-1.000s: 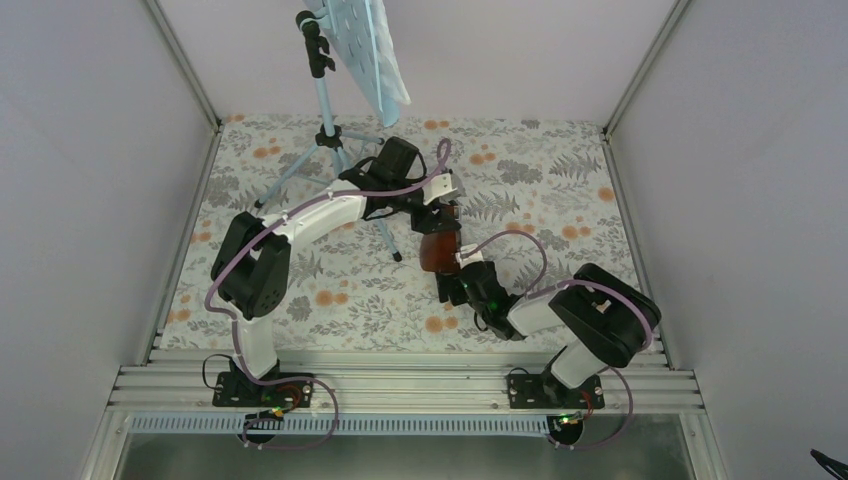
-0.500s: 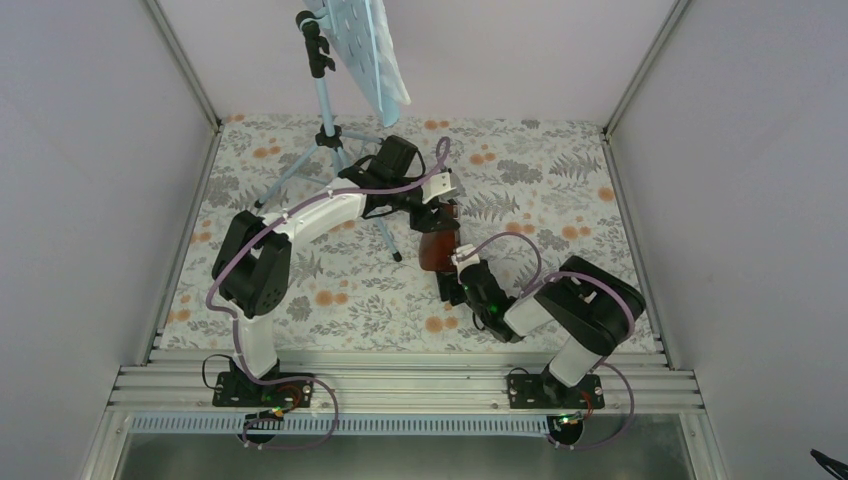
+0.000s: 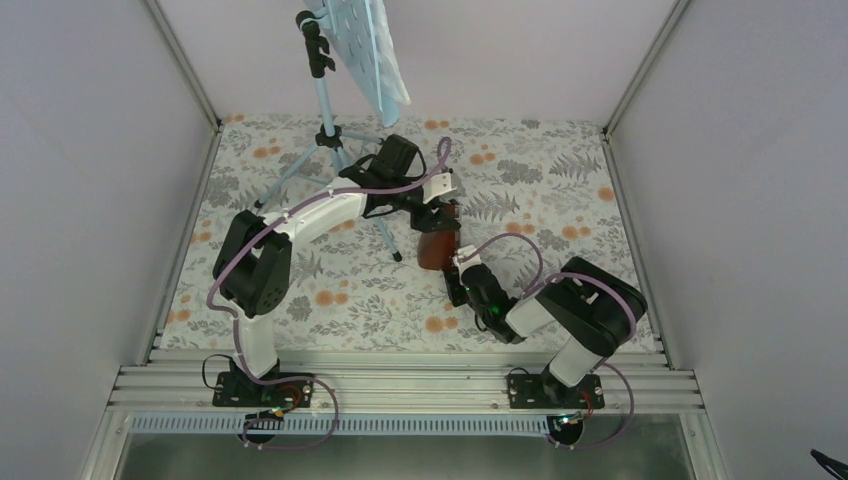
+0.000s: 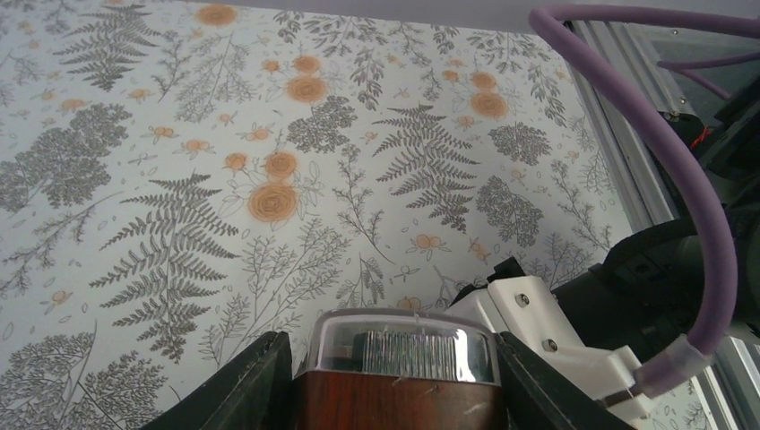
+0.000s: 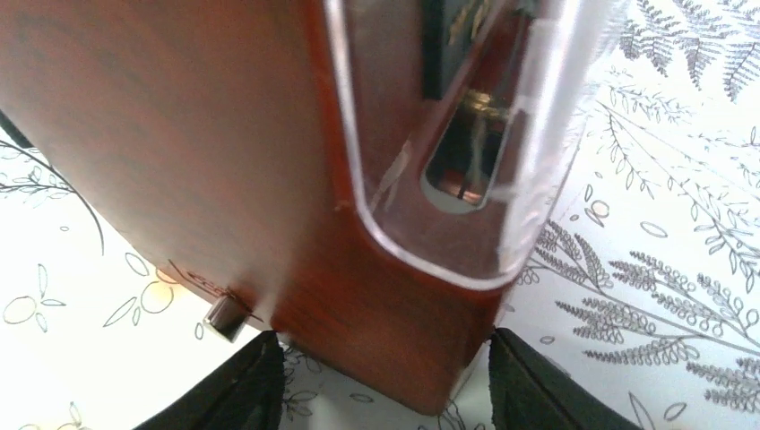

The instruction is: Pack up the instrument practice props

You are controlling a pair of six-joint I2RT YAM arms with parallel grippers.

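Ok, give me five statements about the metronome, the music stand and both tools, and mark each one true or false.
1. The metronome sits between the left tool and the right tool. True.
2. The music stand lies folded flat on the table. False: it stands upright on its tripod legs at the back left.
3. The left tool's fingers flank the metronome's clear-covered end. True.
4. The right tool grips the music stand's pole. False: it is at the metronome's wooden base end, apart from the stand.
5. The table's surface is plain white. False: it has a print of ferns and orange flowers.
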